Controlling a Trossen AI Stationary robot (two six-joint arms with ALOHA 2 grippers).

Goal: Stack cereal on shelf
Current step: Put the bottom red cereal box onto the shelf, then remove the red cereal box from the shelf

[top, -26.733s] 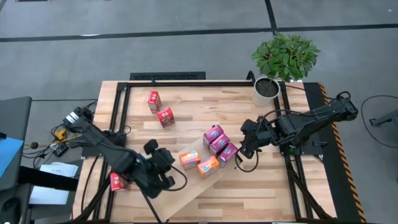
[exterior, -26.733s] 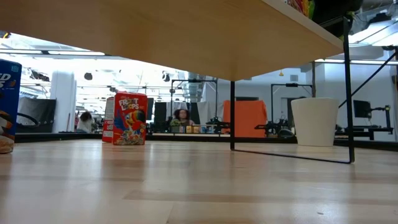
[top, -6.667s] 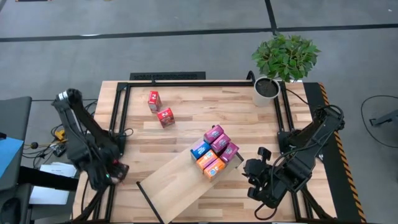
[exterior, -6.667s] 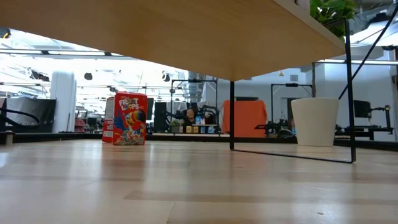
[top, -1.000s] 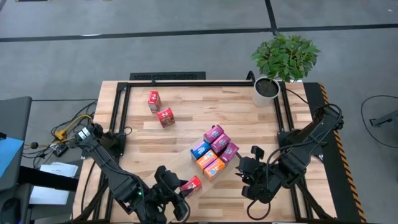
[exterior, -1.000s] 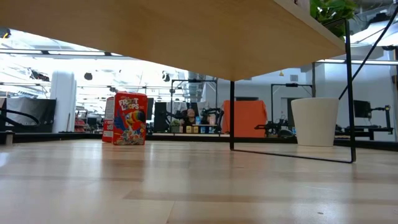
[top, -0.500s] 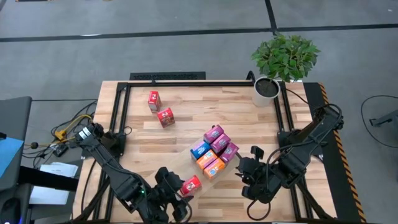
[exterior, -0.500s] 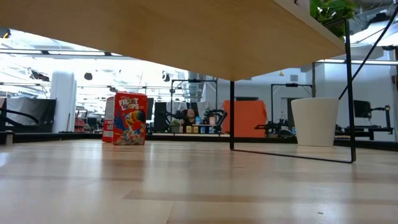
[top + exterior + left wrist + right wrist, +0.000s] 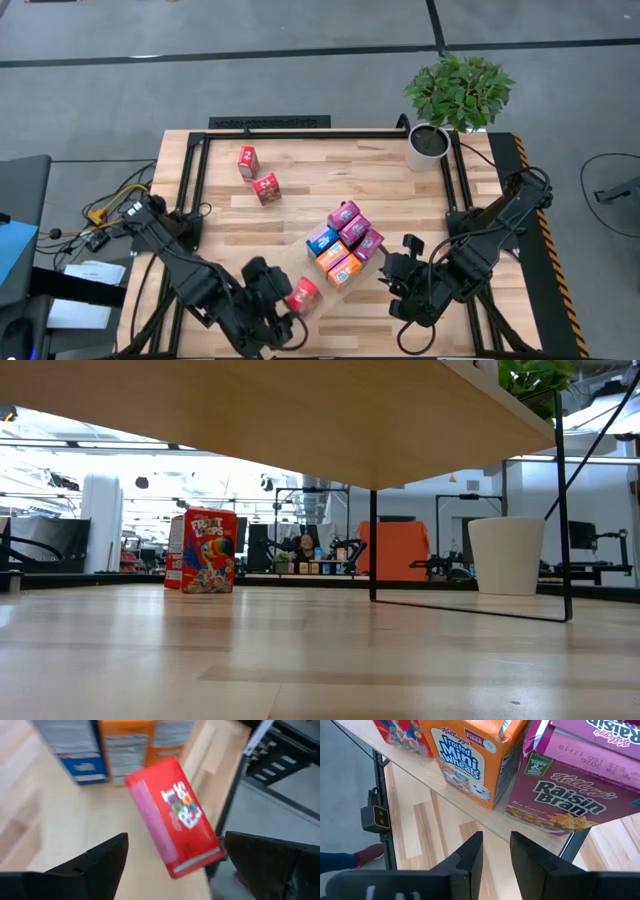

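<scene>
At the far left of the table (image 9: pixel 400 195), two red cereal boxes (image 9: pixel 257 175) stand on the bare planks, well apart from the shelf (image 9: pixel 262 302) and from both arms.

The left gripper (image 9: pixel 272 305) sits over the near left part of the shelf, a pale board lying slantwise across the table. Its fingers (image 9: pixel 102 860) are spread wide and grip nothing. A red Froot Loops box (image 9: pixel 174 817) stands tilted on the board between and just ahead of the two fingers, free of both. In the high view that same red box (image 9: pixel 303 293) is just to the right of the gripper, near the shelf's near edge.

Farther right on the shelf a cluster of boxes (image 9: pixel 343 242) stands packed together: one blue, two orange, three magenta.

The right gripper (image 9: pixel 400 272) hovers just right of that cluster, off the shelf's right end. Its fingers (image 9: pixel 468 857) stand narrowly parted with only the tabletop between them. Ahead of them stand the Frosted Mini-Wheats box (image 9: pixel 470 755) and the Raisin Bran box (image 9: pixel 575 795), side by side at the shelf edge, untouched.

At the far right corner stands a potted plant (image 9: pixel 455 100).
</scene>
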